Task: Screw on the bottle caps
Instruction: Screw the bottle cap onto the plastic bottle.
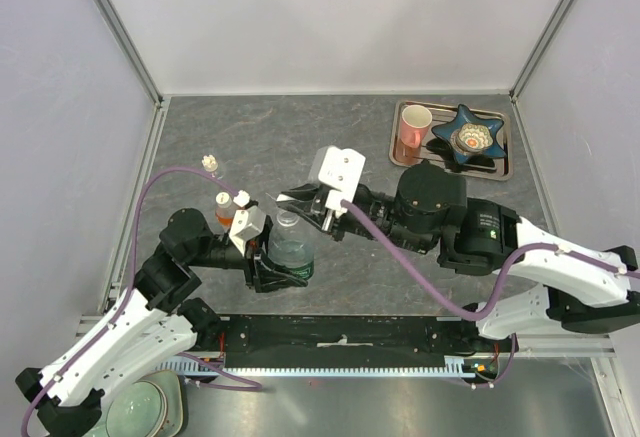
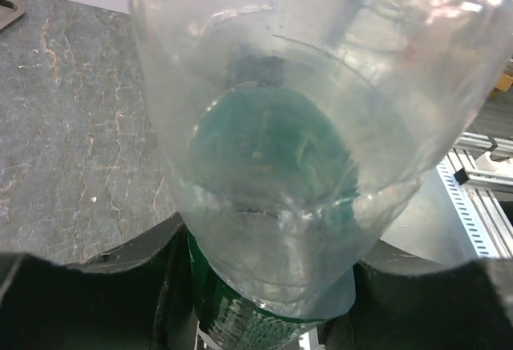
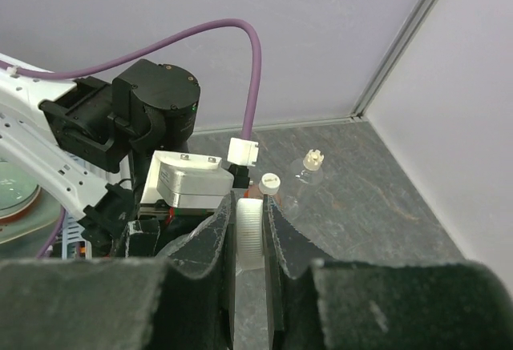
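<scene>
you're on the capping step for the green-label bottle (image 1: 293,242). your left gripper (image 1: 283,260) is clamped around its body, holding it upright near the front middle of the desk (image 1: 400,269). your right gripper (image 1: 292,203) pinches a white cap (image 3: 250,234) close over the neck. next, i'd judge, you need to seat it squarely on the threads, then twist.

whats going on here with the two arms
The left gripper holds the clear green-label bottle. The right gripper pinches a white cap right at its neck; whether the threads have caught is not visible. The orange bottle and the tiny bottle behind appear capped already.
</scene>
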Tool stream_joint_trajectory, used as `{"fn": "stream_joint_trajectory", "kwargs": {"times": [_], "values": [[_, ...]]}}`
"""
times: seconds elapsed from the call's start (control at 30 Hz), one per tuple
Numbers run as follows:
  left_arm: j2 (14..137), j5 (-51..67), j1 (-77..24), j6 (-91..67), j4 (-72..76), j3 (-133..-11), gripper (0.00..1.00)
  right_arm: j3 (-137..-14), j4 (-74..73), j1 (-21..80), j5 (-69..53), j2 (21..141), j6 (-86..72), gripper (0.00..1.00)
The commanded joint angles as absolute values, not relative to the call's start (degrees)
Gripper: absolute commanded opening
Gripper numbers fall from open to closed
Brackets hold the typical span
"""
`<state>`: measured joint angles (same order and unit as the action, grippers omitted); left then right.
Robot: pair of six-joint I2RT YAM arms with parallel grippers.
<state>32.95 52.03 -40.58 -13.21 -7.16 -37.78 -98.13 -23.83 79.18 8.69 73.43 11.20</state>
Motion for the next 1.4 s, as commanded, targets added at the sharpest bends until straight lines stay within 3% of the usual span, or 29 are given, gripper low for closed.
{"fn": "stream_joint_trajectory", "kwargs": {"times": [0.0, 0.47, 0.97, 1.37], "values": [[32.78, 49.92, -39.9, -15.73, -6.5, -37.44, 0.16, -102.12, -26.19, 82.96, 12.03, 75.85, 15.72, 0.0], [31.73, 48.78, -38.76, -18.63, -6.42, -36.65, 0.14, -98.97, -26.28, 96.06, 26.8, 76.46, 28.03, 0.01], [32.7, 48.16, -38.67, -18.28, -5.71, -37.27, 0.13, -99.05, -28.39, 97.03, 26.72, 78.4, 29.09, 0.19], [32.87, 44.65, -38.14, -18.37, -4.75, -36.39, 0.11, -102.74, -34.36, 97.29, 23.29, 79.45, 28.21, 0.25]]}}
